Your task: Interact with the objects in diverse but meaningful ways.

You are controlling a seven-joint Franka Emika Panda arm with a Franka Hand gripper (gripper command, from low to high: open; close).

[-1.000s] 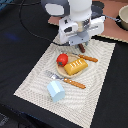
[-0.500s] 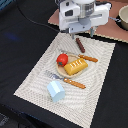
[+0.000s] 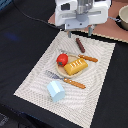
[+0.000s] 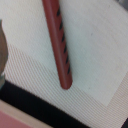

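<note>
The dark-brown sausage stick (image 3: 80,45) lies on the pale placemat (image 3: 35,85) near its far edge. It shows in the wrist view (image 4: 60,45). My gripper (image 3: 80,33) hangs above it, open and empty, with its fingers apart. The red tomato (image 3: 62,59) and the yellow ridged bread block (image 3: 76,66) sit together on a small tan plate (image 3: 63,72) at the mat's middle. The pale blue cup (image 3: 56,91) lies near the mat's front.
A wooden-handled fork (image 3: 66,79) lies in front of the plate and a wooden-handled knife (image 3: 84,57) behind it. A cream-coloured pot (image 3: 123,18) stands on the wooden surface at the back right. Black cloth (image 3: 15,40) surrounds the mat.
My gripper has risen and pulled back from low over the mat. The sausage stick, partly hidden under it before, now lies in plain view.
</note>
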